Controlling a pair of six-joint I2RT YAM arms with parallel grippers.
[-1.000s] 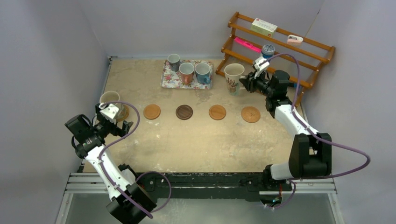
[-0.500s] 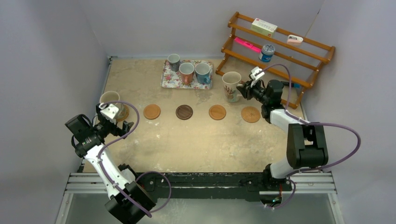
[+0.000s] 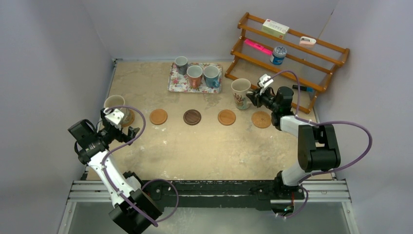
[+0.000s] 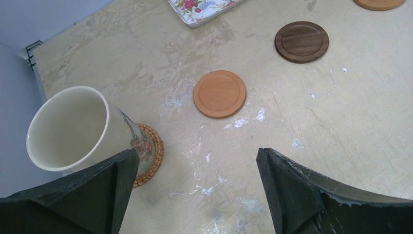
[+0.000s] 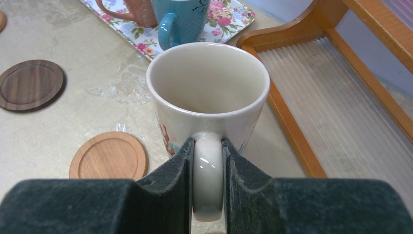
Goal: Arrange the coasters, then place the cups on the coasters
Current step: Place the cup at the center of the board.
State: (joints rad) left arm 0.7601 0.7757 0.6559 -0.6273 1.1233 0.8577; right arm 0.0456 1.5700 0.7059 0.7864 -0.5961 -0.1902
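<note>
Top view, right gripper: pressed onto the handle of a cream printed mug, which is carried just ahead of the jaws.
Top view, bare coasters: four are laid in a row; the rightmost tan coaster lies just beside and to the near side of the right jaws, the next tan coaster a little to their left, and the dark wood coaster and the last tan coaster well beyond.
Top view, left gripper: spread wide, nothing held; a second cream mug is seen just ahead of it.
Top view, tray: three smaller mugs are kept on it, well apart from both grippers.
Left wrist view: the jaws are seen wide apart and empty; the second cream mug is set on a woven coaster at the tip of the left-hand finger.
Right wrist view: the mug handle is pinched between both pads, the mug upright with its mouth open to the camera; whether its base is clear of the table cannot be told.
Step in hand: the coasters are judged arranged; the carried mug is being set down on the bare table beside the coasters.
Next move: the mug base is to be set on the bare table, short of the coasters, and only then released.
</note>
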